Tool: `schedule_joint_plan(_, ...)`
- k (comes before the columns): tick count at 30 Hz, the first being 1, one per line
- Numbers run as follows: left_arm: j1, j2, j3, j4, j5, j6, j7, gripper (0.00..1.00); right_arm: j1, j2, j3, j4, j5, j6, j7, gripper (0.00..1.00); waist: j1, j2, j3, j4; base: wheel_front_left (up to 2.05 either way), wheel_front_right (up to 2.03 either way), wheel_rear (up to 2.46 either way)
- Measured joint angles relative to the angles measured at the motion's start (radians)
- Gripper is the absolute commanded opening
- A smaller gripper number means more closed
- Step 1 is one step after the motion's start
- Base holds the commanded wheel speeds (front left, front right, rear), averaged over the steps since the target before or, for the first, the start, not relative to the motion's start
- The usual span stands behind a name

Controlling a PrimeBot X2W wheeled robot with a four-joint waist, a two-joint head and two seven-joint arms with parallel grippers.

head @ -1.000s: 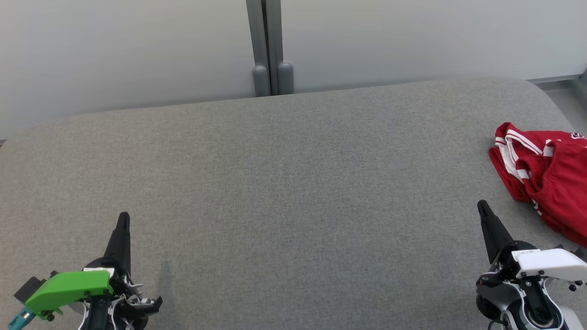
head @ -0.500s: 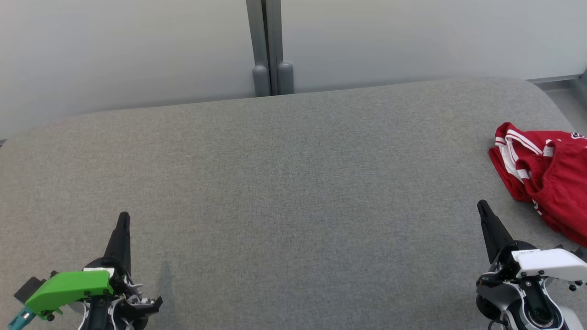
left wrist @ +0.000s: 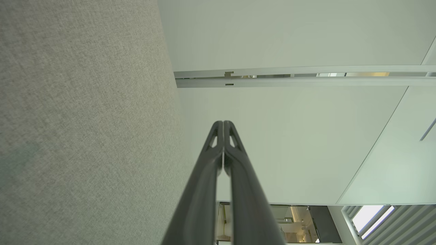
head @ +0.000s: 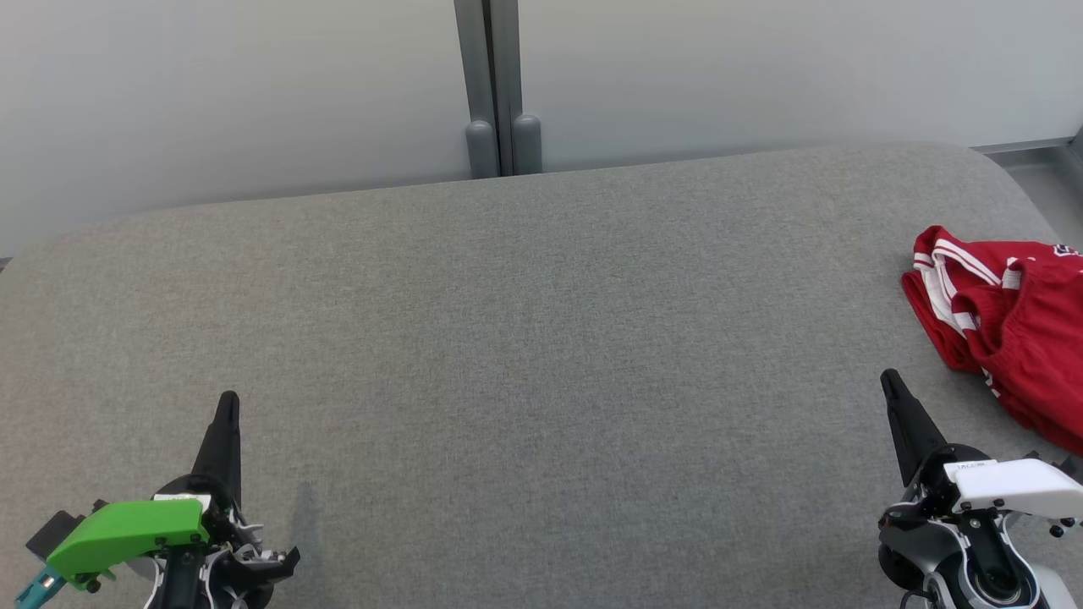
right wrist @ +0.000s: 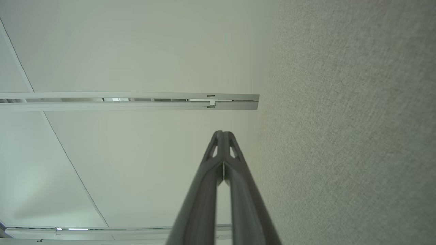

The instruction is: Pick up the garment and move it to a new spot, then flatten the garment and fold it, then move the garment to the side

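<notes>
A crumpled red garment (head: 1015,330) with white trim lies at the right edge of the grey fabric surface (head: 525,338), partly cut off by the head view's border. My right gripper (head: 888,381) rests at the lower right, a short way left of and nearer than the garment, not touching it. In the right wrist view its tips (right wrist: 222,133) meet with nothing between them. My left gripper (head: 228,399) sits at the lower left, far from the garment, and its tips (left wrist: 223,123) are likewise pressed together and empty.
A pale wall with a grey vertical post (head: 495,85) stands just behind the surface's far edge. A metal ledge (head: 1032,156) shows at the back right corner. The surface's corners are rounded.
</notes>
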Motion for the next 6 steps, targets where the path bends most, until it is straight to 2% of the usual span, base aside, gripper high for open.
schedule_joint_plan(6, 0.0, 0.0, 0.0, 0.0, 0.0, 0.0, 0.0, 0.0, 0.0, 0.0, 0.0, 0.0, 0.0, 0.0, 0.0, 0.0, 0.0, 0.0, 0.0, 0.0, 0.0, 0.0, 0.0)
